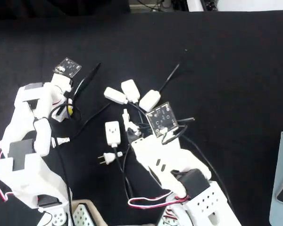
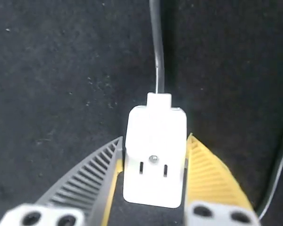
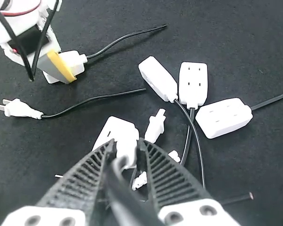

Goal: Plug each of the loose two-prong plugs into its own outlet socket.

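Black cloth [image 1: 236, 70] covers the whole table, with cords running all over it.

Closest to the arm bases there's a loose two-prong plug [image 1: 108, 158] lying flat, prongs pointing toward the left arm's side. Just past it is a single white socket [image 1: 112, 133], face up. The right gripper [image 3: 126, 146] sits right at that socket's edge. Its fingers are pinched nearly together on a black cord [image 3: 117, 188] that runs back between them. There's a white bit at the tips, but I can't tell if that's a plug body. A small white plug [image 3: 155, 125] stands just beyond the socket.

Over on the left side, another loose plug [image 3: 16, 108] lies on the cloth with its cord trailing off toward the middle of the table. Near it, the left gripper [image 2: 155, 141] is part open around a white outlet socket [image 2: 154, 160]. The grey finger is on one side and the yellow one on the other. The two slots face the wrist camera, and its cord leads straight away.

Farther out, a trio of sockets [image 1: 130, 89] fans out side by side, two of their cords heading back toward the right arm.
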You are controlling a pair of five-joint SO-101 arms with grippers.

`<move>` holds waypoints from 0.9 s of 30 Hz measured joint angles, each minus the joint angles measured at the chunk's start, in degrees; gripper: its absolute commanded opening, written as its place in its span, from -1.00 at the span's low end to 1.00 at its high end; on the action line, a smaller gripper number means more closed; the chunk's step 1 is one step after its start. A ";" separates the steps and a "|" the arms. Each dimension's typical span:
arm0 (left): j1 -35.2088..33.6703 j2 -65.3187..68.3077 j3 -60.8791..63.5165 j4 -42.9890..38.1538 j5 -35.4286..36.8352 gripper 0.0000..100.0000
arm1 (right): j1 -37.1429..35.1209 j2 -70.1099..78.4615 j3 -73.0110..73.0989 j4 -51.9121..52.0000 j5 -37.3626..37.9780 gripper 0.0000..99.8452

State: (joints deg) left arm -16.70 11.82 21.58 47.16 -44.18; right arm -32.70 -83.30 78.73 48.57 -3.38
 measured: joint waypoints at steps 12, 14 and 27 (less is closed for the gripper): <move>-0.44 -5.36 -1.23 6.86 0.88 -0.41 | 0.00 0.00 0.00 0.00 0.00 -0.98; -0.26 -7.65 -1.23 7.56 1.76 -0.40 | 0.00 0.00 0.00 0.00 0.00 -0.98; 1.49 -10.90 -1.23 14.95 2.20 -0.41 | 0.00 -0.09 0.62 0.00 0.00 -0.98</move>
State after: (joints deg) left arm -15.21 0.92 20.35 62.11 -41.98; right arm -32.70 -83.38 79.34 48.57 -3.38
